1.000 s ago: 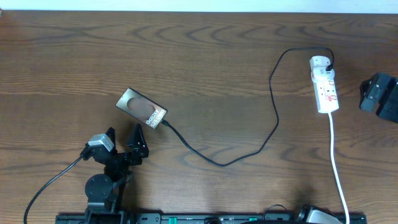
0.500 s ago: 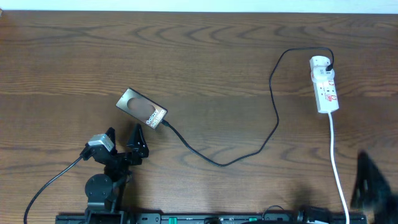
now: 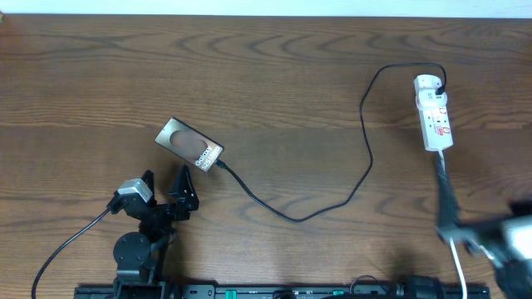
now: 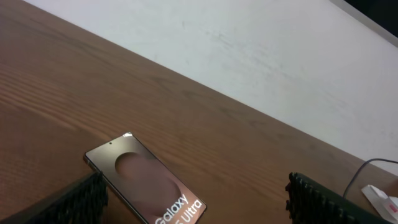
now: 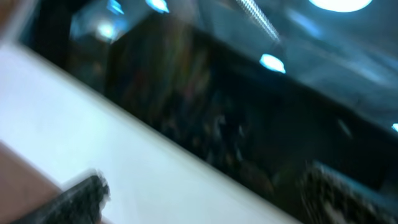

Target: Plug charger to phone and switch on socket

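Observation:
The phone (image 3: 189, 145) lies flat at centre left, bronze face up; it also shows in the left wrist view (image 4: 149, 183). The charger, a thin black cable (image 3: 366, 124), runs from the socket's far end in a long curve, and its tip (image 3: 222, 165) touches the phone's near-right end. The socket, a white power strip with red markings (image 3: 434, 112), lies at the right. My left gripper (image 3: 166, 178) is open and empty, just in front of the phone. My right gripper (image 3: 490, 237) is a motion blur at the lower right; its wrist view (image 5: 205, 199) shows the fingers apart and empty.
The socket's white cord (image 3: 455, 257) runs from the strip to the table's front edge, partly behind the blurred right arm. A white wall (image 4: 261, 56) borders the table's far edge. A black rail (image 3: 274, 291) lies along the front edge.
My right arm has swung from beside the socket at the right edge down to the lower right and is blurred by motion. The left arm, phone, cable and socket have not moved.

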